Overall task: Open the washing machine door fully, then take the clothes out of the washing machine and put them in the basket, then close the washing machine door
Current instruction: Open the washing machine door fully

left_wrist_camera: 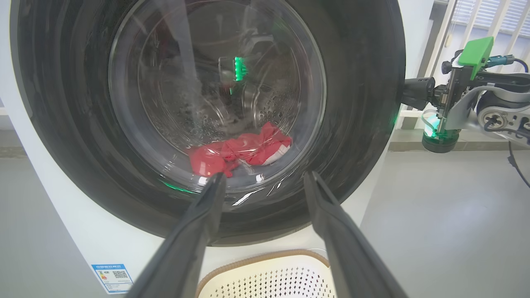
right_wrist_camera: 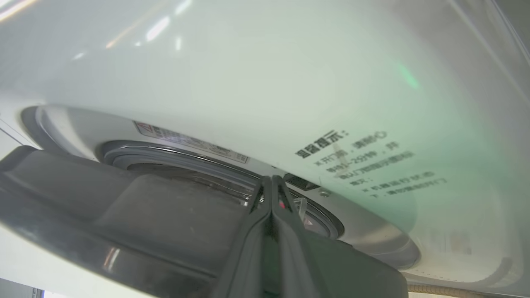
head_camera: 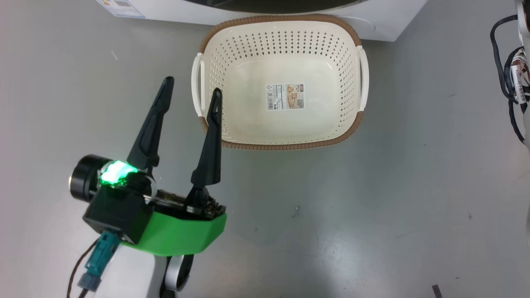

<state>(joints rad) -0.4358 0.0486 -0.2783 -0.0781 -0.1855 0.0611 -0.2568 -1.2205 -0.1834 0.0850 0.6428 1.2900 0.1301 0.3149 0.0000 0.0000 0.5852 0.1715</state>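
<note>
The washing machine door, round and glossy black, stands just ajar on the white washing machine. Red clothes lie in the drum behind its glass window. At the door's right edge my right gripper is shut. In the right wrist view its tips sit in the gap between the door and the machine front. My left gripper is open and holds nothing, beside the left handle of the basket. Its fingers point at the door's lower half. The basket holds nothing but a label.
The basket stands on the grey floor right in front of the washer. Black cables hang at the far right. A blue sticker is on the machine's lower left front. A grey rubber ring shows behind the door.
</note>
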